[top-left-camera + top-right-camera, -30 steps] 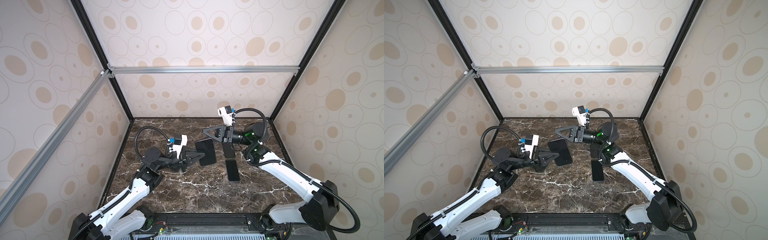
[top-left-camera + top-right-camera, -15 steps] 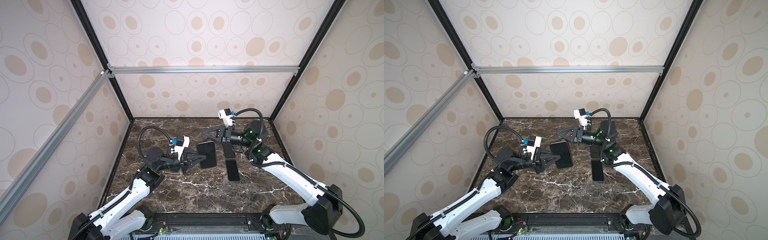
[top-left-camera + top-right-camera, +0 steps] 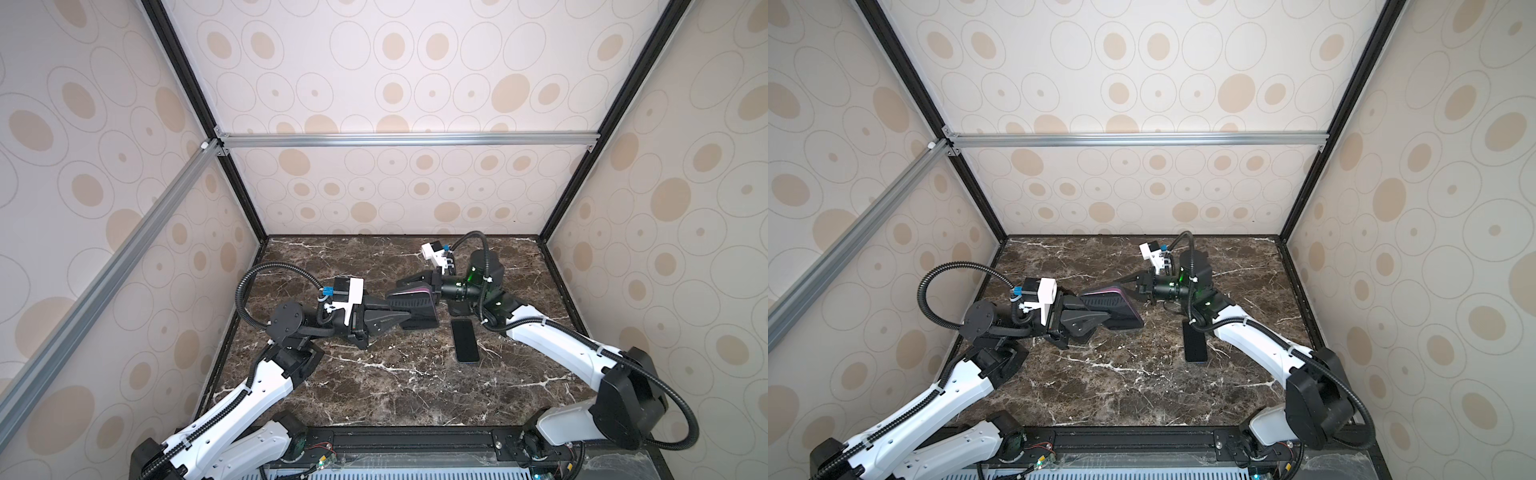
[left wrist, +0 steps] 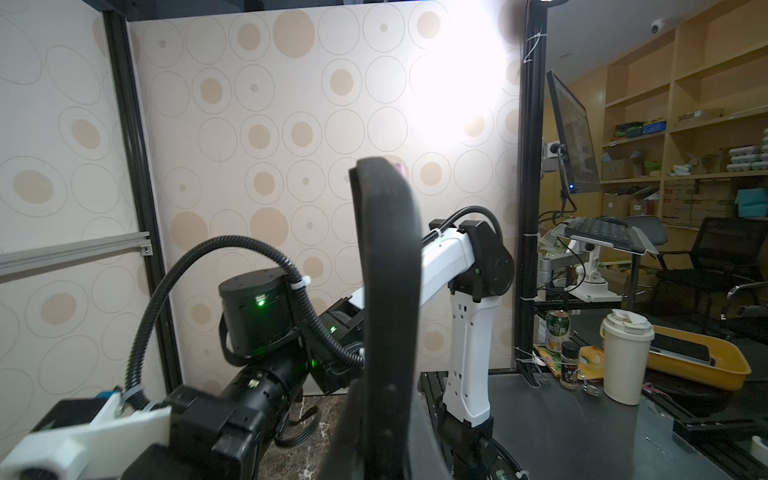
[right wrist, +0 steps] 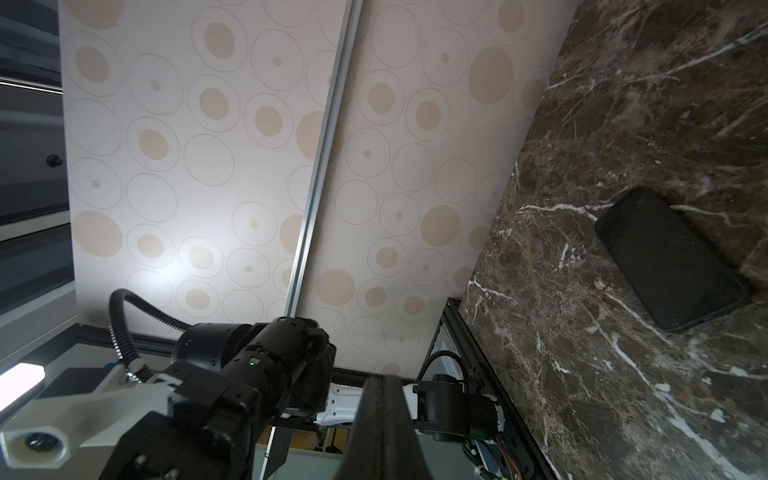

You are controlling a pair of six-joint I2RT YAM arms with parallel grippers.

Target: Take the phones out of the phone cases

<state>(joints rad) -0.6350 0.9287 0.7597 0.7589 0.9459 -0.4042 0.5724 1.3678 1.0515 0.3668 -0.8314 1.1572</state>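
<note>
Here, left gripper (image 3: 405,314) and right gripper (image 3: 411,284) both pinch tight on the phone case (image 3: 422,322), phone (image 3: 415,289) inside, raised just beside a loose phone (image 3: 465,340). Best: left holds firm while right peels the rim slowly.

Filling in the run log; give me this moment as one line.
left gripper: shut on phone case | right gripper: shut on the case's opposite edge | loose phone: flat on table, untouched

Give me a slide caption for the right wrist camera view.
Black phone lies flat on the marble table, with the right gripper's closed fingers in the foreground.
</note>
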